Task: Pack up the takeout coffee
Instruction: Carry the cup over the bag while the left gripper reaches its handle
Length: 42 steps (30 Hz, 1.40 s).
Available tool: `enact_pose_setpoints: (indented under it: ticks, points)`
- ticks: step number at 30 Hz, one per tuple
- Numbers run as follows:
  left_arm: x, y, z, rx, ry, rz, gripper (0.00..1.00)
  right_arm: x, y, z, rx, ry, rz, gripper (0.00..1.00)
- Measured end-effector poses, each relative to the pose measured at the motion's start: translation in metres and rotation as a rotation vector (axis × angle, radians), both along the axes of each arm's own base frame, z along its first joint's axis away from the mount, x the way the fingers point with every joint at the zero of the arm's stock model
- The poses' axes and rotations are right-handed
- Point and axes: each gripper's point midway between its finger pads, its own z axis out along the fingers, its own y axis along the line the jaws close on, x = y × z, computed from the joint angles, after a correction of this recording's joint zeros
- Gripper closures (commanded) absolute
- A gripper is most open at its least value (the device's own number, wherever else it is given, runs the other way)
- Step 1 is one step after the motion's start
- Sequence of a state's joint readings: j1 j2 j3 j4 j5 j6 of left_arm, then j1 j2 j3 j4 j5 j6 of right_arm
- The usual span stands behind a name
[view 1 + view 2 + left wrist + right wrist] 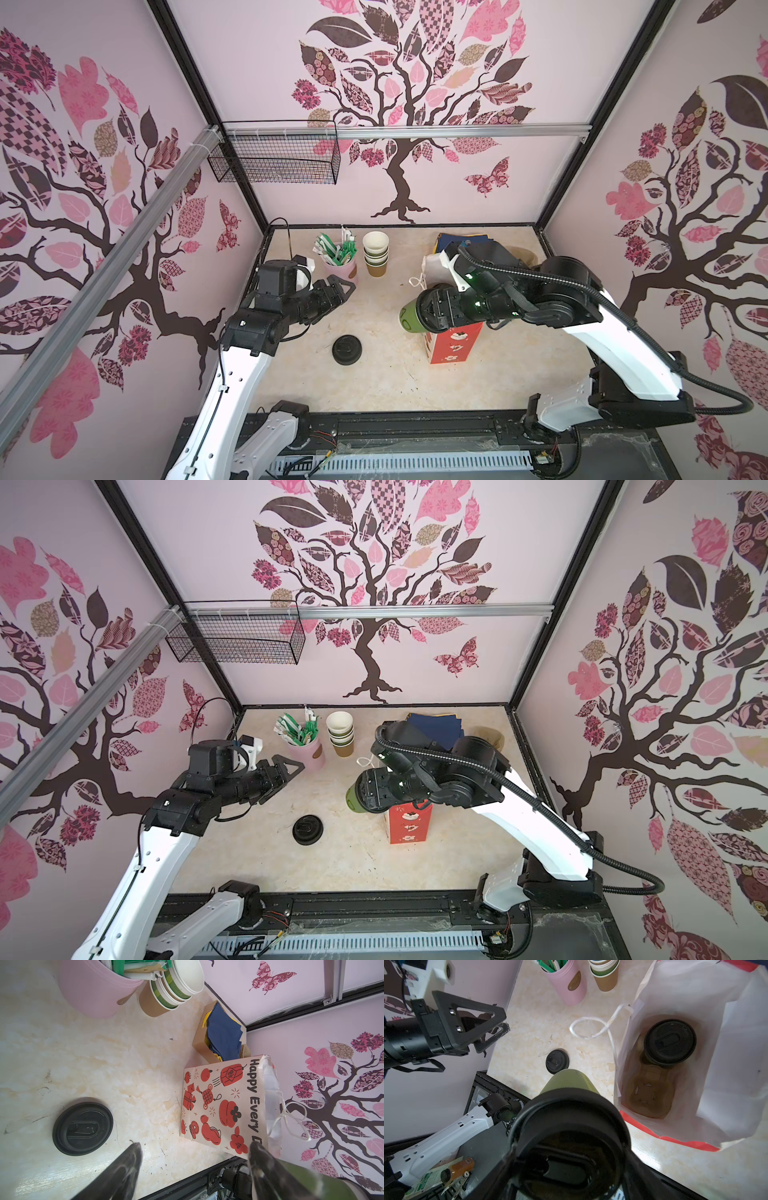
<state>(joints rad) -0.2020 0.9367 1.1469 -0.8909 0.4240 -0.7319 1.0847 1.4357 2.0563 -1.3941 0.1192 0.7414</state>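
Green paper with a black lid (571, 1126) on one end: that is the green cup (409, 318), which the right hand (422, 315) grips tight near the lid, up in the air above the bench (395, 386). The cup is not standing up. Its long way runs straight out from the hand. The lid is close to the wrist and the bottom pokes out in front, toward the left hand (343, 287), which is spread wide and holds nothing. The paper bag (695, 997) sits just beside the right hand. The other cup (670, 1043) already stands inside it in a brown tray (652, 1097). To do this step well, I think the hand should first turn the cup so the lid faces up. Then it should move over the bag's mouth and go down slowly into the free spot of the tray, without bumping the thin walls. It should let go only when the bottom sits flat.
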Motion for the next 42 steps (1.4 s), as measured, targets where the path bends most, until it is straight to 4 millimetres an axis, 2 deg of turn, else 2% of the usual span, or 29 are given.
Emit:
enact_pose_setpoints:
  ticks: [6,9,13,18,22,27,35,42]
  points:
    - [0.007,-0.005,0.005,-0.010,-0.018,-0.015,0.17,0.017,-0.034,0.018,0.050,-0.039,-0.109,0.27]
    - [0.007,-0.016,0.011,-0.025,-0.034,-0.060,0.17,0.028,-0.052,0.025,0.065,-0.061,-0.176,0.27]
    - [0.005,-0.033,0.025,-0.050,-0.081,-0.128,0.17,0.038,-0.063,0.031,0.072,-0.079,-0.228,0.27]
    - [0.001,-0.056,0.039,-0.081,-0.134,-0.214,0.15,0.047,-0.069,0.026,0.057,-0.073,-0.269,0.28]
    - [-0.002,-0.079,0.045,-0.096,-0.153,-0.291,0.15,0.056,-0.073,0.008,0.009,-0.038,-0.300,0.28]
    - [-0.004,-0.100,0.046,-0.109,-0.162,-0.352,0.15,0.065,-0.070,-0.029,-0.090,0.036,-0.308,0.28]
    - [0.001,-0.119,0.038,-0.114,-0.140,-0.394,0.16,0.072,-0.064,-0.069,-0.200,0.116,-0.289,0.27]
    - [0.008,-0.127,0.044,-0.130,-0.138,-0.417,0.21,0.082,-0.062,-0.103,-0.302,0.181,-0.280,0.27]
